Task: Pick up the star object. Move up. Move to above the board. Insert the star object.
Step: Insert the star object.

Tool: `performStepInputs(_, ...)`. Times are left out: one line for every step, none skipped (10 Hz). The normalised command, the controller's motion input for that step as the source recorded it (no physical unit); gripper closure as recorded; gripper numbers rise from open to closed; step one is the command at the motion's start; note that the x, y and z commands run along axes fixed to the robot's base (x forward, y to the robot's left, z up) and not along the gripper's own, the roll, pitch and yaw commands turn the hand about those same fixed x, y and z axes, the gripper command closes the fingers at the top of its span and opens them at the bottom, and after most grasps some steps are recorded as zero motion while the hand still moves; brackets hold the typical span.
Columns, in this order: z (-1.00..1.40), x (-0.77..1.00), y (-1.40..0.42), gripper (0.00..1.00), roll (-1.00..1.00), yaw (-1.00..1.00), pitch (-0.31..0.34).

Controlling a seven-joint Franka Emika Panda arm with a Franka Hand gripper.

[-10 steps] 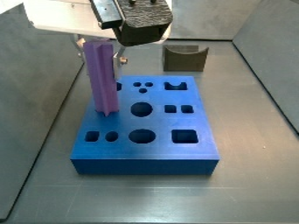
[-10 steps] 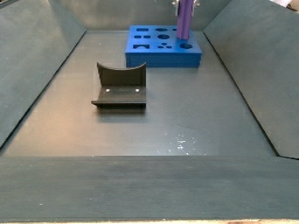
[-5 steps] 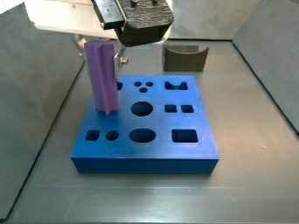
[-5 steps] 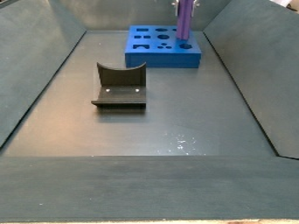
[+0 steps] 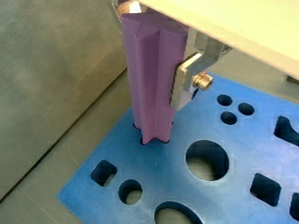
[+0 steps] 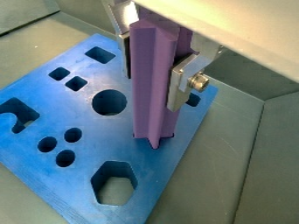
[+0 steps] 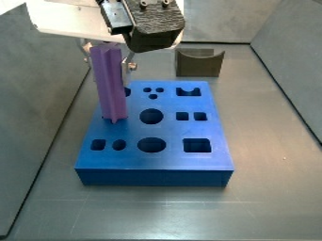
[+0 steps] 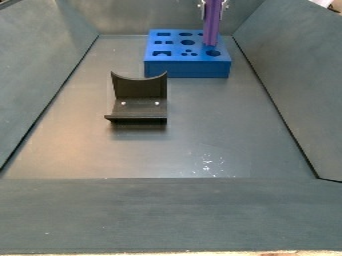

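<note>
The step in hand is judged to be insertion: the star object [image 7: 109, 83] stands upright with its lower end at the board [image 7: 161, 151], in the region of the board's left side as a side view shows it, and both wrist views show its foot meeting the blue surface at a cut-out whose outline is largely hidden by the prism itself. To do this well, the prism should be kept plumb, its ridges kept in register with the points of the star hole, and the descent made slowly with no sideways load; any tilt or twist would likely jam it on the rim. How deep it already sits cannot be told. The gripper [image 5: 163, 70] is directly above the board, its jaws closed onto the upper part of the star object; one silver finger [image 6: 187, 77] lies flat against a purple flank, the opposite one mostly hidden. The dark notched block [image 7: 198, 62] stands on the floor beyond the board, well apart.
</note>
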Motion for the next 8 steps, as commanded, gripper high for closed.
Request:
performStepInputs(-1.00, 0.14, 0.00, 1.00, 0.01, 0.00, -0.003)
performStepInputs(-1.00, 0.90, 0.00, 1.00, -0.03, 0.00, -0.004)
performStepInputs(-1.00, 0.95, 0.00, 1.00, -0.07, 0.00, -0.007)
performStepInputs(-1.00, 0.97, 0.00, 1.00, -0.09, 0.00, -0.009)
performStepInputs(-1.00, 0.97, 0.00, 1.00, -0.09, 0.00, -0.010)
performStepInputs(-1.00, 0.98, 0.00, 1.00, -0.06, 0.00, 0.000)
performStepInputs(-1.00, 0.97, 0.00, 1.00, 0.00, 0.00, 0.000)
performStepInputs(-0.21, 0.14, 0.00, 1.00, 0.00, -0.09, -0.136)
